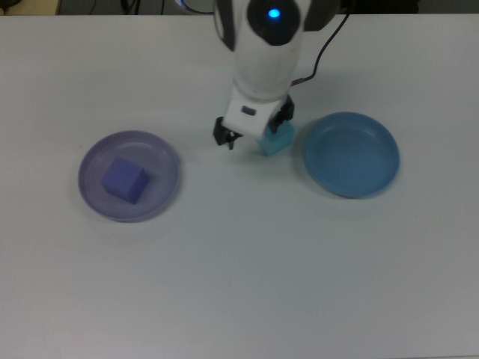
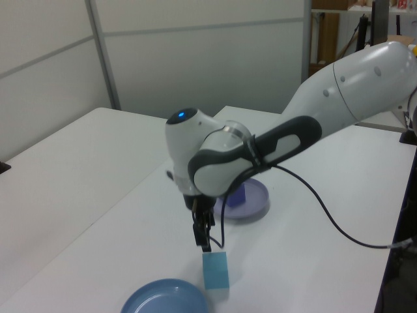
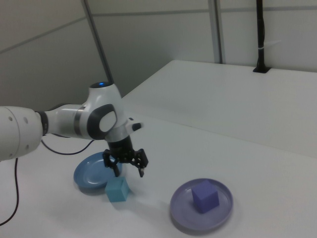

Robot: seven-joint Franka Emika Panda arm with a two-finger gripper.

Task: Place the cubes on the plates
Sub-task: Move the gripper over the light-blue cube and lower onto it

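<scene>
The violet cube (image 1: 124, 179) rests on the lavender plate (image 1: 162, 160) at the top view's left, with nothing touching it. The cyan cube (image 1: 277, 140) sits on the table just left of the blue plate (image 1: 352, 155), which holds nothing. My gripper (image 1: 254, 126) hangs open over the cyan cube and partly covers it in the top view. In the right view the gripper (image 3: 125, 163) is spread wide just above the cyan cube (image 3: 118, 190), its fingers clear of it. The left view shows the fingertips (image 2: 204, 240) a little above that cube (image 2: 215, 270).
The arm reaches in from the far edge of the white table (image 1: 239, 284) in the top view, trailing a black cable (image 1: 325, 45). A wall panel stands behind the table in the left view.
</scene>
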